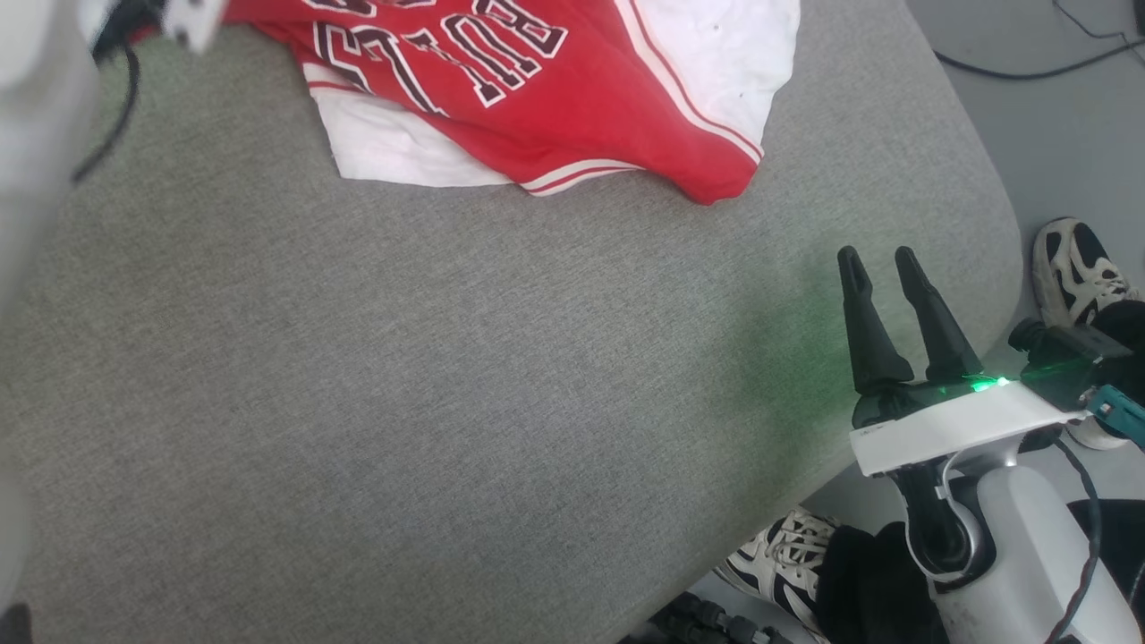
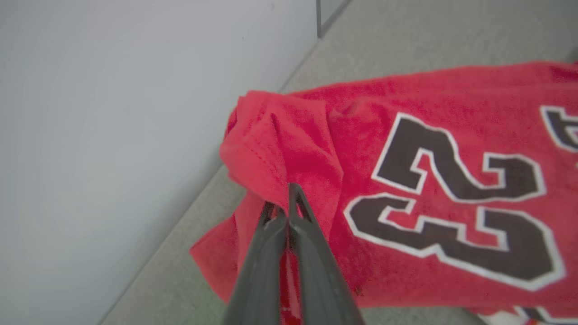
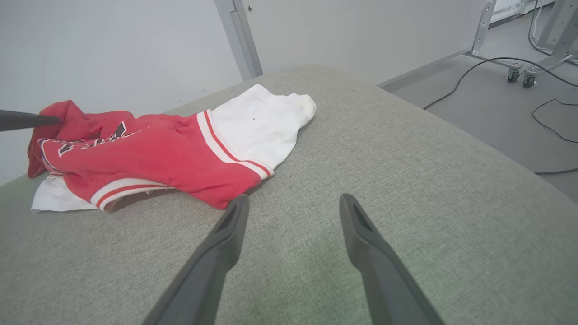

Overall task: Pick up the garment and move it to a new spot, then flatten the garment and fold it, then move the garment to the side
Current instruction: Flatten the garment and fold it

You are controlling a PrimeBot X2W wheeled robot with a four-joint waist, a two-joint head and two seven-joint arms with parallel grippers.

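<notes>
Left tool (image 2: 283, 201) pinches a thin fold of garment (image 2: 361, 135) at the cushion's (image 1: 447, 402) far edge; it may slip. Right tool (image 1: 878, 259) spread.

garment (image 2: 397, 203), number "23" in black with white outline on red cloth, clear in left wrist view, upside-down block letters "BUL" in head view, remainder creased and cut off

We see our right gripper (image 1: 877, 259): two tapered black fingers (image 1: 868, 331), white housing (image 1: 957, 425), green light (image 1: 984, 385) on it, black cable (image 1: 1087, 501).
</notes>
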